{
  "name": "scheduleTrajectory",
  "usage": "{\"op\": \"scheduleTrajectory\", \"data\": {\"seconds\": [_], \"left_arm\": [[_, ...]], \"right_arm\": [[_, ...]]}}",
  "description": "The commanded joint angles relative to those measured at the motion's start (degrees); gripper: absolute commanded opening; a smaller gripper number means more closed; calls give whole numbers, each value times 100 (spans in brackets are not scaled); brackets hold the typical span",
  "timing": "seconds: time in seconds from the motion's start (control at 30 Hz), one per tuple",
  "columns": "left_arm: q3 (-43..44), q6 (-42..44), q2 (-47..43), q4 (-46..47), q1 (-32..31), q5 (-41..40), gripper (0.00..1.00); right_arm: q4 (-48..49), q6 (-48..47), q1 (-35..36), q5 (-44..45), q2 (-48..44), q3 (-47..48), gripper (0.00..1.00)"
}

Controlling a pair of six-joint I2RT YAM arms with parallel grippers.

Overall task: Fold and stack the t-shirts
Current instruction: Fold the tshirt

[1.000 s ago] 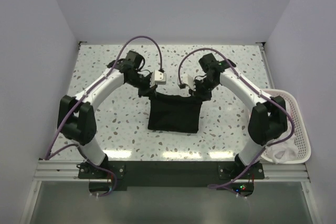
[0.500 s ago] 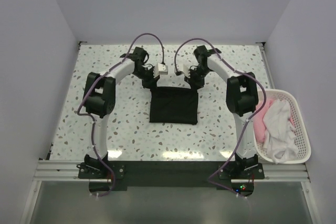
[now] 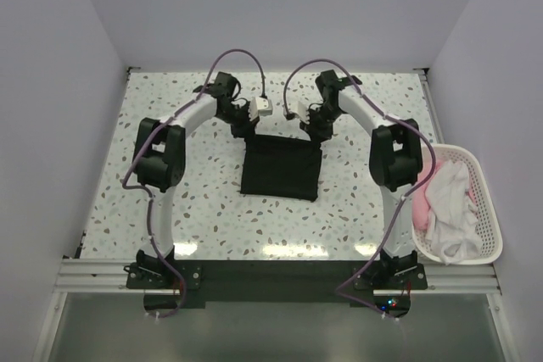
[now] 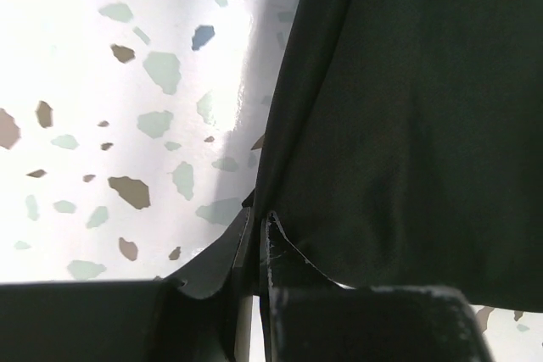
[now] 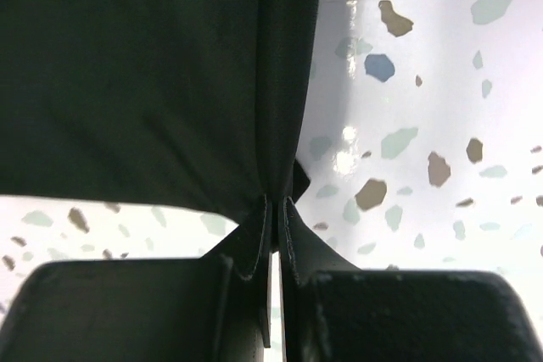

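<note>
Two claws meet the far edge of the black t-shirt [image 3: 281, 169], which lies folded at the middle of the tabletop [image 3: 170, 125], well apart from the basket [image 3: 484, 201] holding white and pink shirts [image 3: 448, 209]. Here the right claw [image 5: 276, 209] is clamped on a far-corner fold, while the left claw [image 4: 252, 235] stands nearly together at the other corner, its grip holding the cloth. Judged step: laying down a fold. The next move calls for releasing both corners cleanly. Long axis runs left to right; collar direction is hidden.
</note>
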Motion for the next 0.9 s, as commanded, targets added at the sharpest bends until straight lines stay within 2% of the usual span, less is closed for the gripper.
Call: {"op": "scheduleTrajectory", "data": {"seconds": [0.0, 0.23, 0.47, 0.53, 0.57, 0.6, 0.67, 0.73, 0.77, 0.8, 0.83, 0.87], "left_arm": [[-24, -80, -480, 190, -26, 110, 8], [2, -212, -199, 392, -122, -57, 12], [310, -844, 346, 858, -131, -390, 16], [415, -1002, 417, 919, -123, -443, 22], [416, -1194, 426, 1015, -122, -496, 28], [390, -1318, 408, 1068, -105, -549, 40], [311, -1764, 207, 1278, 9, -558, 50], [-40, -2170, -230, 1577, 149, -514, 64], [-198, -2590, -416, 1761, 228, -497, 67], [-530, -2750, -618, 2077, 386, -496, 71], [-707, -2882, -1029, 2228, 448, -601, 76], [-875, -3127, -1242, 2447, 536, -724, 78]], "right_arm": [[-254, -74, -73, 121, -779, -237, 0], [-87, -39, -222, 403, -525, -440, 0], [168, 163, -231, 920, -77, -264, 0], [325, 198, -231, 1070, -42, -308, 0], [413, 276, -231, 1202, -24, -343, 0], [510, 338, -231, 1281, -15, -335, 0], [826, 574, -222, 1422, 38, -230, 2], [1230, 707, -222, 1686, 99, -159, 2], [1353, 830, -231, 1782, 134, -55, 5], [1494, 927, -231, 1974, 161, -1, 10], [1643, 1154, -222, 2107, 248, 199, 26], [1601, 1321, -213, 2160, 275, 349, 37]]}}
